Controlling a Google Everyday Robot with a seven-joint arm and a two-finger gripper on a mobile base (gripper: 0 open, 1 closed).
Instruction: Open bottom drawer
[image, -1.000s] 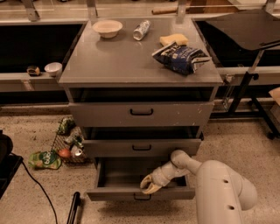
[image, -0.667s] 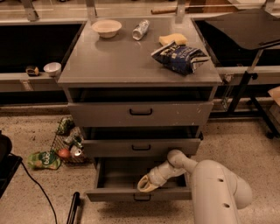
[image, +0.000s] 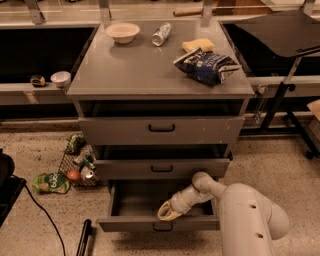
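Observation:
The grey cabinet has three drawers. The bottom drawer (image: 131, 223) is pulled out towards me, with its inside showing and its small black loop handle (image: 163, 228) at the centre of its slim front panel. My gripper (image: 168, 213) reaches down from my white arm at the lower right. It sits at the top edge of the drawer front, just above the handle. The mid-height drawer (image: 161, 168) and the tall top drawer (image: 161, 130) are pushed in.
On the cabinet top (image: 125, 70) lie a bowl (image: 123, 32), a can (image: 161, 34), a yellow sponge (image: 198, 45) and a blue chip bag (image: 207, 65). A wire basket with cans and fruit (image: 77, 165) and a green bag (image: 50, 183) lie on the floor at left.
The bottom drawer has slid a little further out. My gripper has stayed at the drawer front.

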